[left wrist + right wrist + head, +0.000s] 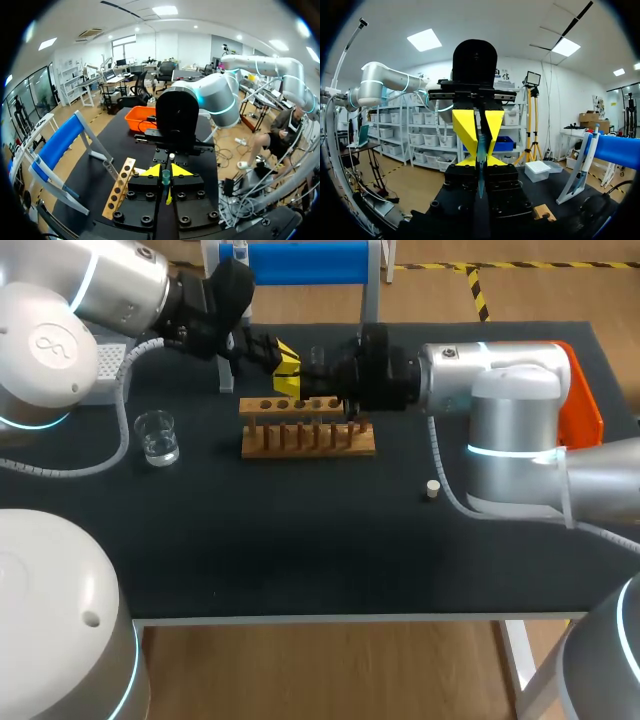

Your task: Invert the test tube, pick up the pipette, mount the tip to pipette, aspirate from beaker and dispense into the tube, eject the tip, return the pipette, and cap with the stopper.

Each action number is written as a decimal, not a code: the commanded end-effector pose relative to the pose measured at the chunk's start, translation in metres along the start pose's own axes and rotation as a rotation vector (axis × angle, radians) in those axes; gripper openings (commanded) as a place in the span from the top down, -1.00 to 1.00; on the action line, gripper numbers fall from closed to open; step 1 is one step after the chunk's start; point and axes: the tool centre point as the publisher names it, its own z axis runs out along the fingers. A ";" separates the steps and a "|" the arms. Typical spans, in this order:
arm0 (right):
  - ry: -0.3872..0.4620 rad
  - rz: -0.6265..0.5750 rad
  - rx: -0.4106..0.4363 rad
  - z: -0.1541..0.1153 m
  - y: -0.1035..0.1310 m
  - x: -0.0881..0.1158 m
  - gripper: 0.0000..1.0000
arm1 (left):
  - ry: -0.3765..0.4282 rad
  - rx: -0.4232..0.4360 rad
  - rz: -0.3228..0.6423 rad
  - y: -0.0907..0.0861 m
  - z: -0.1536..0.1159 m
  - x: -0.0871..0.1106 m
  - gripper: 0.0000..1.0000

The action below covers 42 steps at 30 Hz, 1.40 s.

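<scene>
Both my grippers meet over the far-middle of the table, just above the wooden rack [307, 430], w/ the pipette roughly upright between them. My left gripper [166, 171] is narrow, yellow tips pinching the pipette from both sides. My right gripper [480, 162] faces it head-on and looks equally narrow, tips closed onto the same pipette, so I read it as a two-handed hold, prob. mid hand-over of the pipette. In the head view the tube itself stands in the rack. The beaker [157, 436] w/ clear liquid sits well left of the rack, and the stopper [432, 489] lies alone, near and right of it. Handling, as I judge it: the tube is light, thin-walled, stiff and smooth, so slippery and brittle. Too much squeeze could crack it, and any twist could snap it or pop it out. Best hold is across the round body, approx mid-length, clear of the open mouth, firm but no more. With the pipette, only one side should let go, and only once the other is def. secure. The rack holes look snug, so the tube needs to go in upright and centred.
</scene>
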 end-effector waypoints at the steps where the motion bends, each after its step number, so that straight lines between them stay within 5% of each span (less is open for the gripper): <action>1: 0.003 0.000 -0.001 -0.005 -0.001 0.000 1.00 | 0.003 -0.005 -0.002 0.000 -0.001 -0.001 -1.00; 9: -0.004 -0.008 0.014 -0.043 -0.005 0.007 1.00 | 0.003 -0.005 -0.002 0.000 -0.001 -0.001 -1.00; 31: 0.008 -0.052 -0.017 -0.217 0.000 0.044 1.00 | 0.003 -0.005 -0.002 0.000 -0.001 -0.001 -1.00; 42: 0.012 -0.024 -0.006 -0.265 -0.014 0.051 1.00 | 0.003 -0.005 -0.002 0.000 -0.001 -0.001 -1.00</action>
